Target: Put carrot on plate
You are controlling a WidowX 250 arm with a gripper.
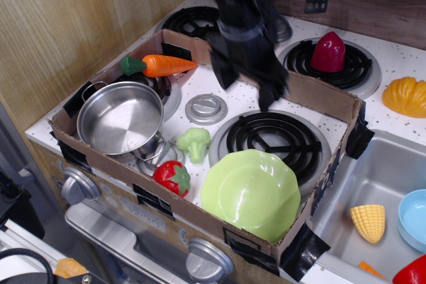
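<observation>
The orange carrot [163, 65] with its green stem end lies at the back left of the cardboard box, on the box's rim by the steel pot. The lime-green scalloped plate [251, 194] leans at the box's front right, over the front burner. My gripper [246, 88] is motion-blurred and hangs open and empty above the middle of the box, to the right of the carrot and behind the plate. Its two dark fingers [269, 98] point down, well apart.
A steel pot [120, 118], green broccoli [194, 142] and red strawberry [173, 176] sit in the cardboard box [166, 204]. A red pepper [329, 52] and a yellow squash [406, 96] are at the back right. The sink [373, 171] holds corn [368, 222] and a blue bowl [413, 211].
</observation>
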